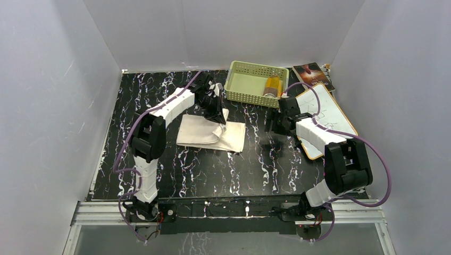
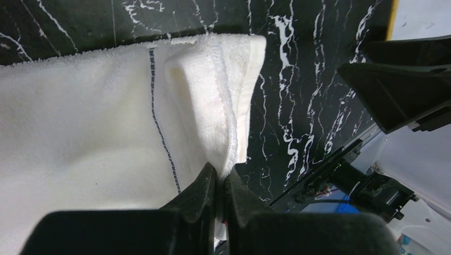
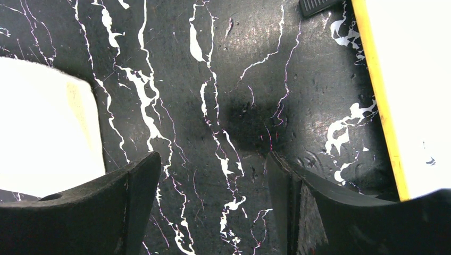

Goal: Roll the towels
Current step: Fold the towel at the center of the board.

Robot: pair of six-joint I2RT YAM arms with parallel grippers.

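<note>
The cream-white towel [image 1: 210, 134] lies partly folded on the black marble table, left of centre. My left gripper [image 1: 219, 116] is shut on a folded edge of it near the middle of its far side. In the left wrist view the fingertips [image 2: 208, 178] pinch the thick fold of the towel [image 2: 80, 122], which hangs up from the table there. My right gripper [image 1: 275, 126] hovers open over bare table to the right of the towel, with nothing between its fingers [image 3: 143, 175]. The towel's corner [image 3: 42, 133] shows at its left. The mustard-yellow and brown towel [image 1: 272, 86] sits bundled in the green basket.
A green basket [image 1: 242, 85] stands at the back centre. A white board with an orange rim [image 1: 335, 114] [image 3: 415, 79] lies at the right, under the right arm. A dark book [image 1: 312, 74] lies behind it. Grey walls enclose the table.
</note>
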